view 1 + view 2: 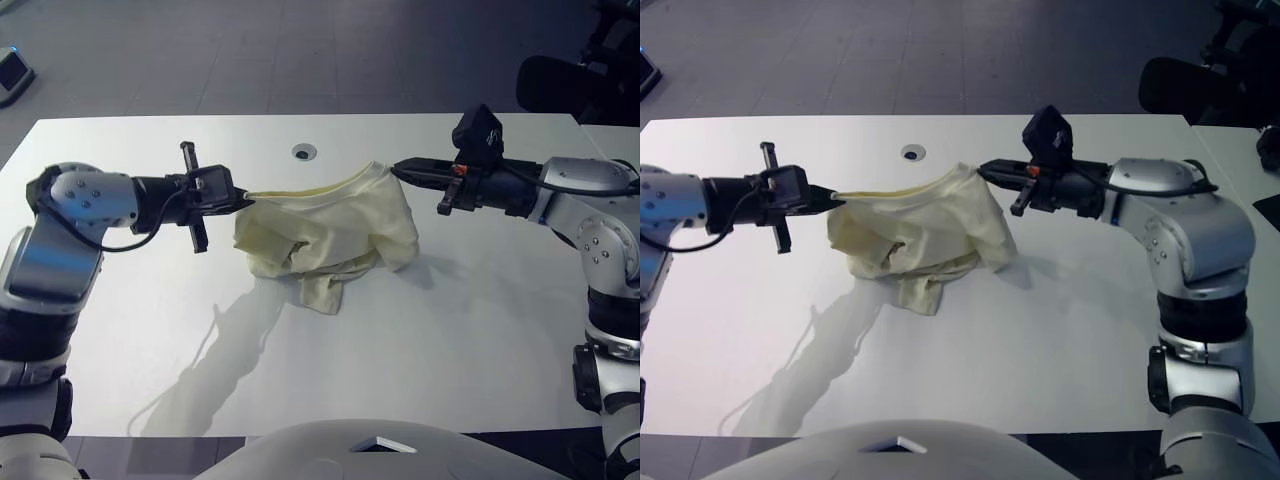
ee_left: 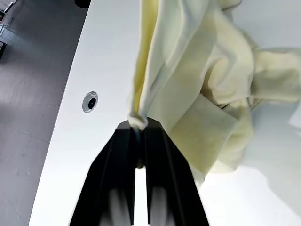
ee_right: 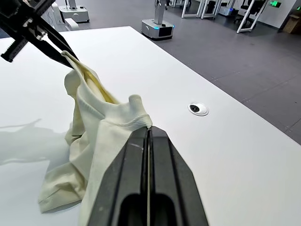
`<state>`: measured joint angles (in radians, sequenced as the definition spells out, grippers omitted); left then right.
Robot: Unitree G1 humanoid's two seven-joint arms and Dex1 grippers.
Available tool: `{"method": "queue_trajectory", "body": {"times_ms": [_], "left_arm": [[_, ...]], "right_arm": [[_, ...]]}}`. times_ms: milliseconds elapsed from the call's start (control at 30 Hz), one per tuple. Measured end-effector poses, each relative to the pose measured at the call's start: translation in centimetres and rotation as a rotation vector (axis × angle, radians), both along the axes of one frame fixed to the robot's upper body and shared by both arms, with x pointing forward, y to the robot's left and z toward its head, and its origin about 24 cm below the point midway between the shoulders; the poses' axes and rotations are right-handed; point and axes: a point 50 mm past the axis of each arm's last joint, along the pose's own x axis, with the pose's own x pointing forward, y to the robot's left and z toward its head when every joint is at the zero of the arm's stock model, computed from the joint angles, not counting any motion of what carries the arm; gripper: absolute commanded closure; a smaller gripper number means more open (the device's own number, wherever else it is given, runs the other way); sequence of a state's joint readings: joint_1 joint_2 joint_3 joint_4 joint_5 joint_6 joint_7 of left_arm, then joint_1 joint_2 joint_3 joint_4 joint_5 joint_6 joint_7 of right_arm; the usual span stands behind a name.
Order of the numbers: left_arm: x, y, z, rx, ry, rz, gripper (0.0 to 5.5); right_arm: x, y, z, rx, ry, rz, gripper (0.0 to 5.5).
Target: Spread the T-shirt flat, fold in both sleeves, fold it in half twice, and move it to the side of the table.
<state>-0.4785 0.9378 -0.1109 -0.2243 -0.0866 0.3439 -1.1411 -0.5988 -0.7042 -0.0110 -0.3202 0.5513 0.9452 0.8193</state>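
A pale yellow T-shirt (image 1: pixel 330 232) hangs bunched above the middle of the white table (image 1: pixel 480 340), its top edge stretched between both grippers and its lower folds drooping toward the tabletop. My left gripper (image 1: pixel 243 200) is shut on the shirt's left end, also seen as the left gripper (image 2: pixel 138 123) pinching cloth. My right gripper (image 1: pixel 398 168) is shut on the right end, where the right gripper (image 3: pixel 148 128) clamps a ribbed hem. The T-shirt (image 3: pixel 89 141) is crumpled, with sleeves hidden in the folds.
A round cable grommet (image 1: pixel 304 152) sits in the table near its far edge, just behind the shirt. Bare tabletop lies in front and to both sides. Dark floor surrounds the table, with a dark chair (image 1: pixel 570 90) beyond the far right corner.
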Motion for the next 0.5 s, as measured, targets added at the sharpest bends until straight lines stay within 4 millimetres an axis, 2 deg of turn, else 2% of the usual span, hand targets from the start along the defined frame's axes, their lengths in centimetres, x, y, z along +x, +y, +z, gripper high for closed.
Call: {"method": "queue_trajectory", "body": {"times_ms": [133,333,433,500], "left_arm": [[2.1,-0.2,1.4,0.021,0.001,-0.048,5.43],[7.5,-1.7,3.4,-0.003,-0.055,-0.047,5.43],[10.3,-2.6,4.4,-0.026,-0.076,0.010,5.43],[11.4,-2.8,4.7,-0.027,-0.098,0.059,5.43]], "right_arm": [[2.3,-0.5,1.3,-0.010,-0.050,-0.024,5.50],[8.0,-0.6,1.6,-0.036,-0.091,-0.116,5.50],[10.8,0.0,2.3,-0.055,-0.136,-0.168,5.50],[12.0,0.2,2.6,-0.068,-0.170,-0.217,5.50]]}}
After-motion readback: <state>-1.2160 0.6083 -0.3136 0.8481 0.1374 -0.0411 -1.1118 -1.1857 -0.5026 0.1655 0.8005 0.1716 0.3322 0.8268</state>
